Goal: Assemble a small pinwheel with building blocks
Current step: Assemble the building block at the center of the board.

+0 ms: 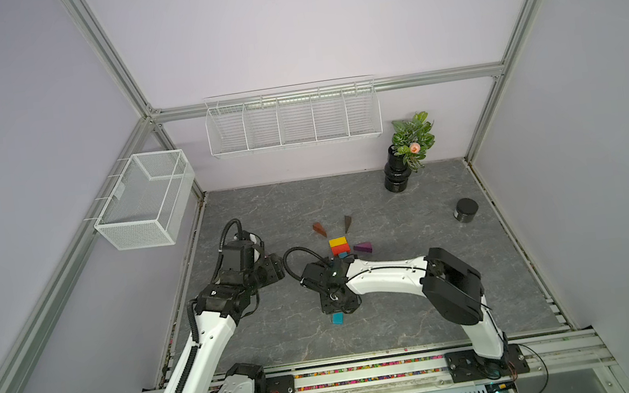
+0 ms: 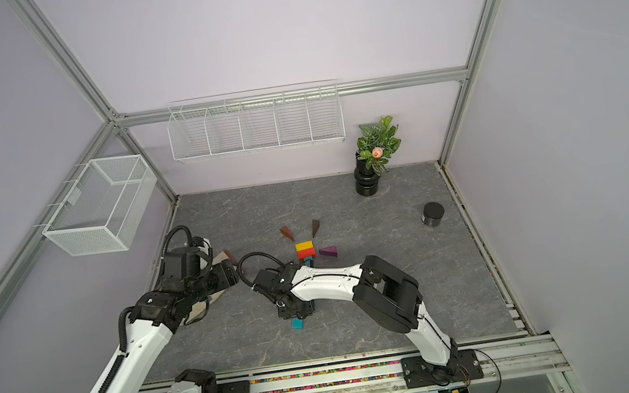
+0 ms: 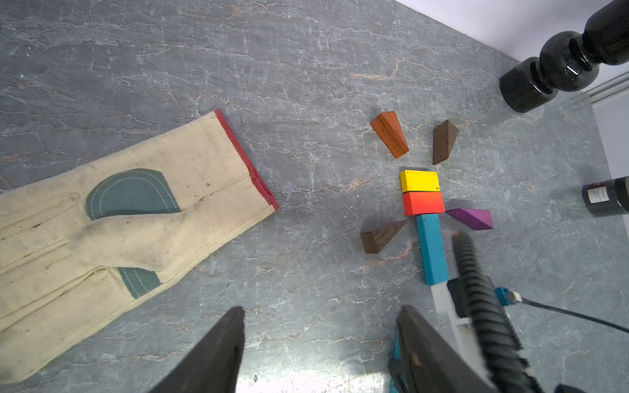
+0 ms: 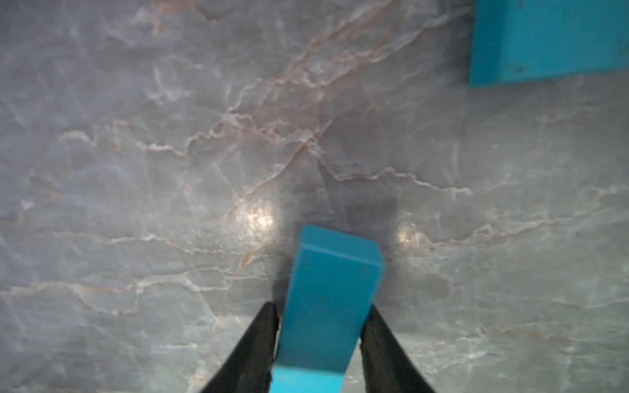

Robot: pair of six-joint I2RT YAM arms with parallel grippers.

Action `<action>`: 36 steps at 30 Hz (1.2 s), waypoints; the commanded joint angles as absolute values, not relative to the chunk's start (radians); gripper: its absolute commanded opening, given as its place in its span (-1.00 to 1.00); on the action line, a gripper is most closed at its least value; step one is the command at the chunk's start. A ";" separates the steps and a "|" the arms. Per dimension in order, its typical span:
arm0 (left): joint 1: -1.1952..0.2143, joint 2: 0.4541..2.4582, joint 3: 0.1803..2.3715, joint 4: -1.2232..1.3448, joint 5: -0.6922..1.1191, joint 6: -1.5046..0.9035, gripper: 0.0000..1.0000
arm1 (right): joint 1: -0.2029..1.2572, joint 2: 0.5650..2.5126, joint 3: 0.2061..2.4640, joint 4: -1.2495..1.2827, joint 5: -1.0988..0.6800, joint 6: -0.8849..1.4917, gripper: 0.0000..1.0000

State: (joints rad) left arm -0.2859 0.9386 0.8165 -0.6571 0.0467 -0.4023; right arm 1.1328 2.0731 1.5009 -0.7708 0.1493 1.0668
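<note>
Pinwheel (image 3: 422, 192) lies part-built, flat on grey table (image 1: 280, 332), about mid-slab. Centre is yellow block (image 3: 419, 181) touching red block (image 3: 423, 203). First teal bar (image 3: 431, 248) butts the red block and runs toward the robot.

Purple wedge (image 3: 471, 218) sits just beside the red block's corner, tip inward. Orange-brown wedge (image 3: 390, 133) & dark brown wedge (image 3: 443, 141) lie beyond the yellow block w/ gaps, not touching it. Third brown wedge (image 3: 381, 236) is near the first bar on the glove side, tip toward centre.

Right gripper (image 4: 321, 313) has fingers pressed on both sides of second teal bar (image 4: 332, 272), near the first bar's end. In both top views that bar's end pokes out under the gripper (image 1: 337, 318) (image 2: 298, 324). Can't tell if it's lifted or resting on the table.

Left gripper (image 3: 321, 311) has fingers spread wide w/ nothing btw them, over bare table beside beige glove (image 3: 136, 221). Black jar (image 1: 466, 209) stands well apart.
</note>
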 commanded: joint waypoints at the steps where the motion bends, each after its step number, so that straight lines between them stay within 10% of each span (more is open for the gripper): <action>1: -0.281 0.929 0.808 -0.659 0.052 -0.386 0.46 | 1.116 2.028 1.452 -0.784 0.174 1.080 -0.29; 36: -0.280 0.901 0.753 -0.616 0.029 -0.437 0.47 | 0.974 2.000 1.407 -0.798 0.155 0.818 -0.27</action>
